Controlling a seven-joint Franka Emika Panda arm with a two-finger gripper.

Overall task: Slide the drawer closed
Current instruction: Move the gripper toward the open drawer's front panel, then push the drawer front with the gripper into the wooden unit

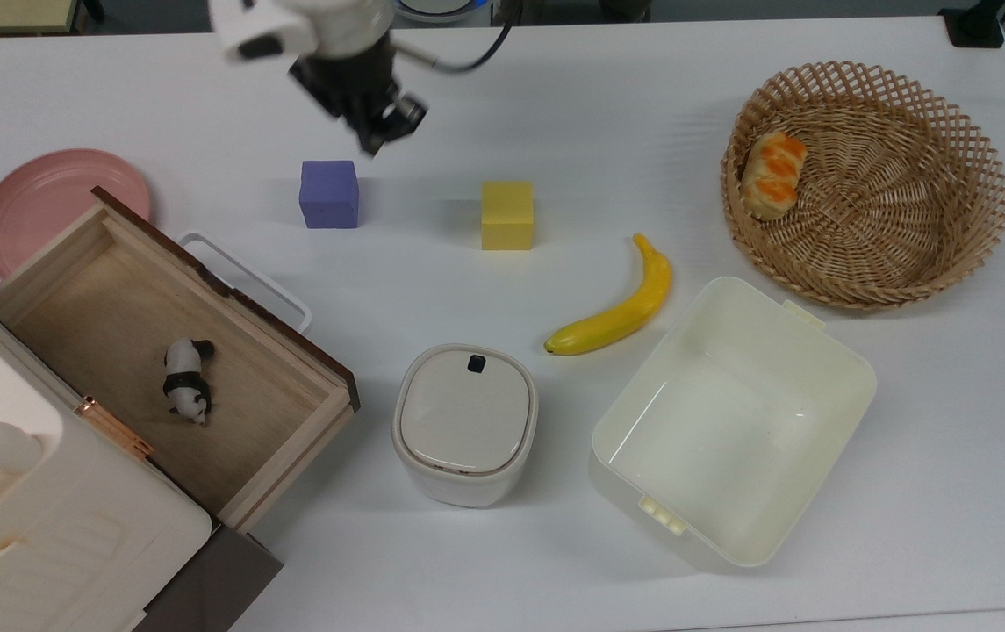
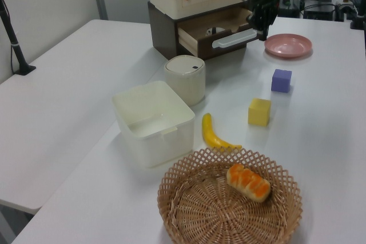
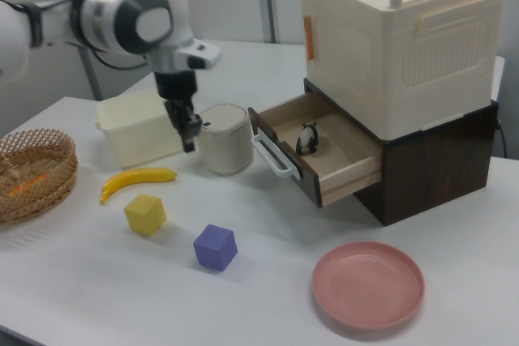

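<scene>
We see the hand (image 1: pixel 376 140) in the upper middle of the top view, above the white worktop (image 1: pixel 555 114), just above the purple block (image 1: pixel 328 194); its fingers look pressed together, holding nothing. The drawer (image 1: pixel 160 351), smooth light wood with a dark front panel and a white loop handle (image 1: pixel 247 279), stands pulled out at lower left, its back hidden under the cream cabinet (image 1: pixel 46 527). A small panda figure (image 1: pixel 186 380) lies inside.

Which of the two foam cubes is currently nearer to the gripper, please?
The purple cube, just below the gripper in the top view; the yellow cube sits farther right.
</scene>
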